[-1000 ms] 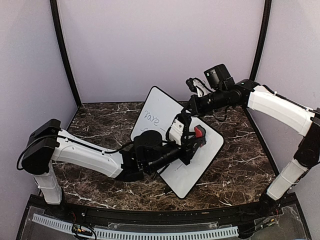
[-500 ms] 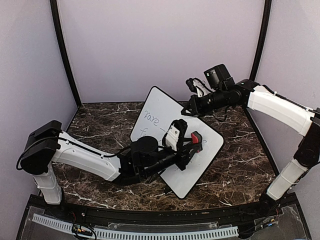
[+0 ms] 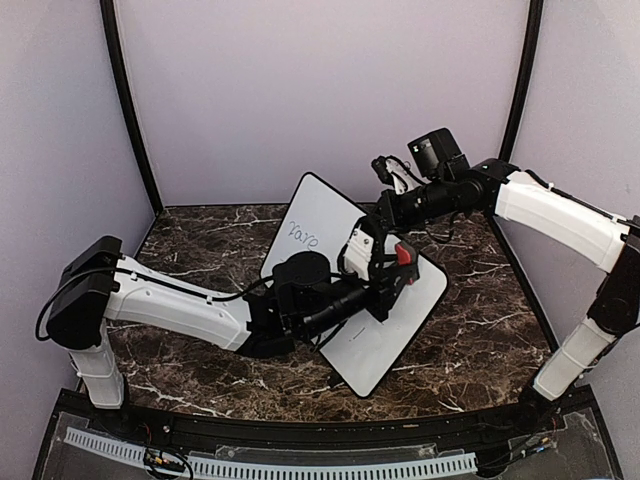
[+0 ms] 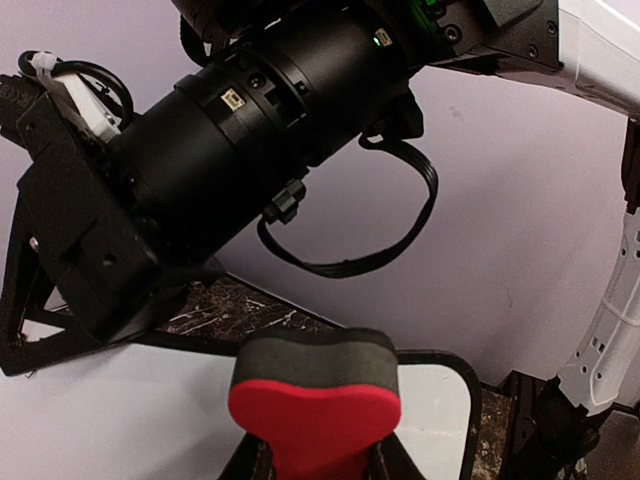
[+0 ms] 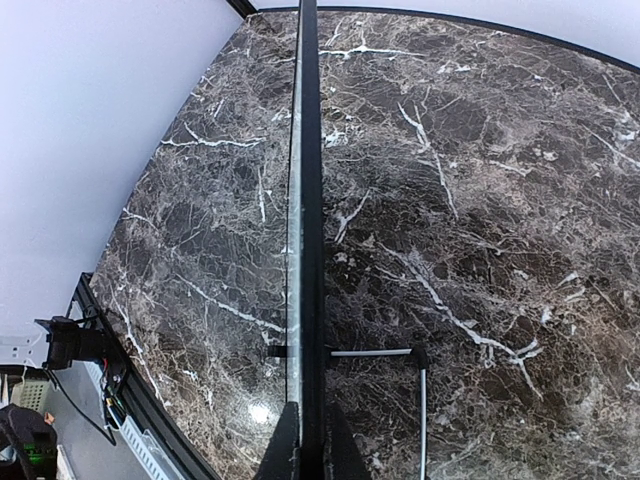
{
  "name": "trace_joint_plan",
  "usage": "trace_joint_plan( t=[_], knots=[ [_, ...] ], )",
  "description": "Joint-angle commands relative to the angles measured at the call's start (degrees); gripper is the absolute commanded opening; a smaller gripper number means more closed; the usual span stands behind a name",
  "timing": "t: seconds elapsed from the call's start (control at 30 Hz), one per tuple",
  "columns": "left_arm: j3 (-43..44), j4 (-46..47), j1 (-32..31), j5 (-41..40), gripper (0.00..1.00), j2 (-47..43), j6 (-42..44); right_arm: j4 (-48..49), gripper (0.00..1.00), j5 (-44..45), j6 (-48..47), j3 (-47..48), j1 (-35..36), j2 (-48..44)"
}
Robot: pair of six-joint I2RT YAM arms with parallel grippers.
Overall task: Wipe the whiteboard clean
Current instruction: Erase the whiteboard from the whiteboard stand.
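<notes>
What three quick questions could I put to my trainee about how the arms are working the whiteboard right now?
1. True or false: the right gripper is shut on the edge of the whiteboard.
2. What does the left gripper hold? A) a marker B) a red eraser C) a cloth
3. In the top view, on which side of the eraser does the handwriting lie?

Key: 1 true. 2 B. 3 To its left, toward the board's far corner.
</notes>
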Motion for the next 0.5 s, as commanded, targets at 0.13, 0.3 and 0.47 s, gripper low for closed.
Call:
trace_joint_plan(
  t=[0.13, 0.3, 0.47],
  knots=[
    [-0.1, -5.7, 1.4, -2.2, 0.02, 1.7, -0.4, -1.5, 0.0, -1.7, 0.2, -1.0, 3.0, 1.1],
    [-4.3, -5.6, 0.5, -1.2, 0.02, 0.9, -1.3, -1.2, 0.0, -1.8, 0.1, -1.1, 3.0, 1.2],
    [-6.0, -5.4, -1.0, -1.9, 0.02, 0.9, 0.3, -1.2, 0.0, -1.9, 0.1, -1.1, 3.0, 1.2]
  ],
)
